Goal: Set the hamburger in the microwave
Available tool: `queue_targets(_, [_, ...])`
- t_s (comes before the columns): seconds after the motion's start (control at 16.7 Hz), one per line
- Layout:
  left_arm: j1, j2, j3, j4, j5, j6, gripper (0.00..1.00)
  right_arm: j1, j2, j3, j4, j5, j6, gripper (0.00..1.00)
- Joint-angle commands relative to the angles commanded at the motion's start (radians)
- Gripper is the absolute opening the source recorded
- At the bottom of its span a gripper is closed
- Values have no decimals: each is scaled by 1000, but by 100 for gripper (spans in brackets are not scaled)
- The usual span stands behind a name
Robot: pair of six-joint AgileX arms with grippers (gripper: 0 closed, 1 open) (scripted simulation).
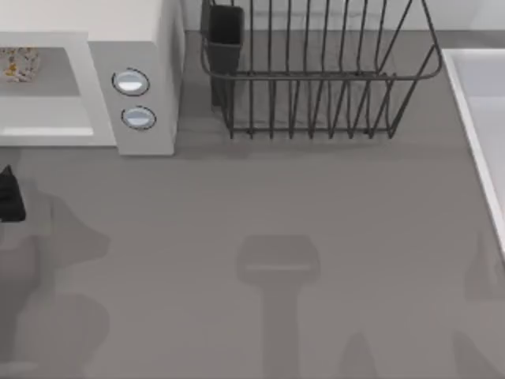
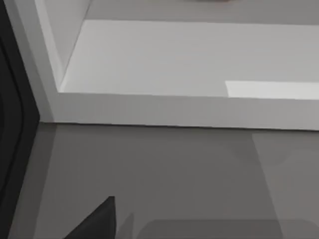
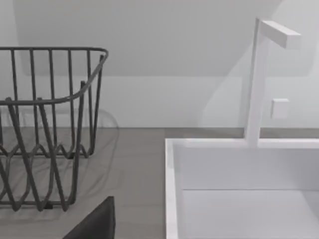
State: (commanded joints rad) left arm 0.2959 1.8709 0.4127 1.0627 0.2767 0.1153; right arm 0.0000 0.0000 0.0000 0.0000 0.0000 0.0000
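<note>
One hamburger (image 1: 19,64) is seen already inside the microwave (image 1: 142,39). It looks light and squashy, best held softly around its sides. Whether the left gripper (image 1: 9,193) jaws are apart cannot be told.

Left gripper (image 1: 8,195): a dark piece of it shows at the far left edge of the top view, low over the table, about midway down the frame. Whether the fingers are apart or together cannot be made out.

Left wrist view: one dark fingertip (image 2: 94,221) juts in from the lower edge.

Right wrist view: one dark fingertip (image 3: 94,221) likewise at the lower edge.
</note>
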Motion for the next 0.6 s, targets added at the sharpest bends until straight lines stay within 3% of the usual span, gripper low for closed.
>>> queue_targets(0.36, [-6,-9,7,-18,-2,-1,100,0,0,0,0,0,0,100])
queue_targets(0.6, [-3,-127,44,-167,-6,-3,100,0,0,0,0,0,0,100])
